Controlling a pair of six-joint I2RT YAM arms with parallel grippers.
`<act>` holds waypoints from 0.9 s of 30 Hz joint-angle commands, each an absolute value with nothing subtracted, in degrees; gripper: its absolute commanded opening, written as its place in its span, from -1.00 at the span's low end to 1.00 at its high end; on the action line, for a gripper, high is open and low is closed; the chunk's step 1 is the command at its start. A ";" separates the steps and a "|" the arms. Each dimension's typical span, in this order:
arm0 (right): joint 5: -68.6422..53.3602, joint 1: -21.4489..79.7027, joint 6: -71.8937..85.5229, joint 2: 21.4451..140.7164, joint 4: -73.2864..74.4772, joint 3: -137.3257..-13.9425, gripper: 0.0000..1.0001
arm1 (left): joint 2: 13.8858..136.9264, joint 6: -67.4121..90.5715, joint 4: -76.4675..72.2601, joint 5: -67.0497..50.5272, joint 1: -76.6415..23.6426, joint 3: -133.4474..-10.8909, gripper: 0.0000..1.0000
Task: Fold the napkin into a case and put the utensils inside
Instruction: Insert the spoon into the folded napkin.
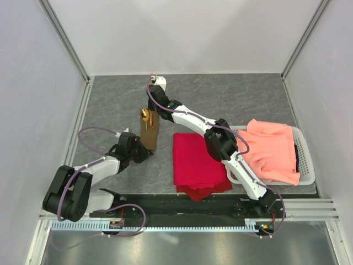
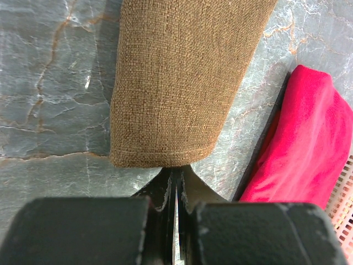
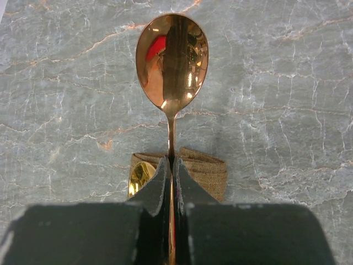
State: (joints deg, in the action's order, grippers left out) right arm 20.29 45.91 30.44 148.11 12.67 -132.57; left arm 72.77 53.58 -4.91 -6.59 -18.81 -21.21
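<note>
Right tool point(image 3: 171, 165) clamped on shiny gold metal spoon point(image 3: 172, 61) at far mouth of narrow olive-brown fabric case point(image 2: 176, 83); left tool point(image 2: 175, 176) shut at near end. I'd line handle up w/ pocket, go slow.

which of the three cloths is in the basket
The salmon-orange cloth, heaped in the white basket on the right. The red cloth and the narrow olive-brown case both lie directly on the table instead.
</note>
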 commanded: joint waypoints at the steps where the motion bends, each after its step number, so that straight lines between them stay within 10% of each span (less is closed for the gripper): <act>1: 19.43 46.05 32.52 146.78 13.53 -133.34 -1.00 | 73.04 55.02 -7.38 -6.59 -18.63 -21.18 -0.96; 27: 17.40 46.84 38.14 139.93 21.88 -126.13 -1.00 | 77.17 55.63 -9.67 -6.33 -18.63 -22.24 -0.96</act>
State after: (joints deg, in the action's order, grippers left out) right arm 17.93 46.15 36.69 144.42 20.27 -127.72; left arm 76.01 54.33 -9.56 -7.46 -18.81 -21.50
